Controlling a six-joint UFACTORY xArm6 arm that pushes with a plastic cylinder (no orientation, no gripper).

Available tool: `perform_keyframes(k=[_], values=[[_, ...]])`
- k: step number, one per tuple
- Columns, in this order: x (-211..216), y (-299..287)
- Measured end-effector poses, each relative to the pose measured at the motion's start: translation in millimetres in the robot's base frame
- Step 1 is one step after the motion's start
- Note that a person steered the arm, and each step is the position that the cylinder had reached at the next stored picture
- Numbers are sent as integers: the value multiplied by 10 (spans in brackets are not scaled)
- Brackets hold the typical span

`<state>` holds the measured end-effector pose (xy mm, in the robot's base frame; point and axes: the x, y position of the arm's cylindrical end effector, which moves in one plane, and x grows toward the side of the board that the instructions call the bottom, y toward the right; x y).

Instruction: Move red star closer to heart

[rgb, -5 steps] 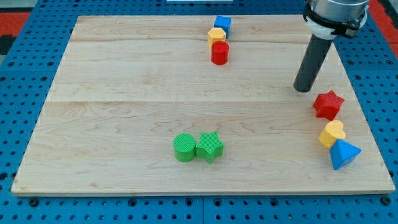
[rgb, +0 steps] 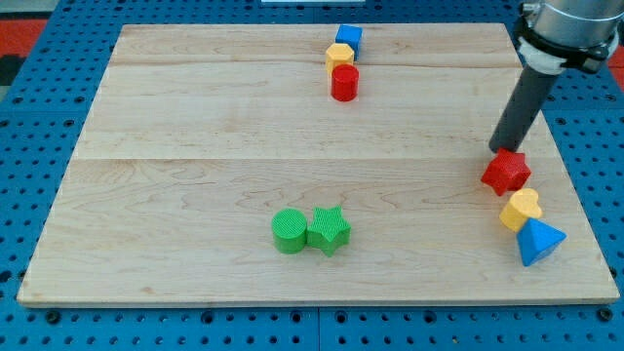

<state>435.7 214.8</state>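
In the camera view, we took the yellow heart [rgb: 521, 209] as our landmark. It lay near the tabletop's [rgb: 195, 127] right edge, toward the view's bottom. The red star [rgb: 506, 173] sat just above it, a touch to the view's left, and the two looked to be touching or nearly so. Our tip [rgb: 501, 149] stood at the star's upper edge, in contact or all but, so star and heart lay in one line below it, toward the view's bottom. We judged that a push down that line would press the star against the heart. We carried no hand, only the dark straight rod, so there was nothing to be apart or together.

A blue cone-like block [rgb: 537, 241] leaned against the heart's lower right. Far to the heart's left sat a ribbed green cylinder [rgb: 289, 231] touching a green star [rgb: 330, 230]. Well above and left, a blue cube [rgb: 349, 39], a yellow hexagonal block [rgb: 339, 56] and a red cylinder [rgb: 344, 83] stood in a close column. The blocks looked matte, and the tabletop was pale planked wood.
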Motion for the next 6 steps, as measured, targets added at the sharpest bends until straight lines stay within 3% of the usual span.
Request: perform_keyframes(k=[5,6], values=[[217,302],[-12,99]])
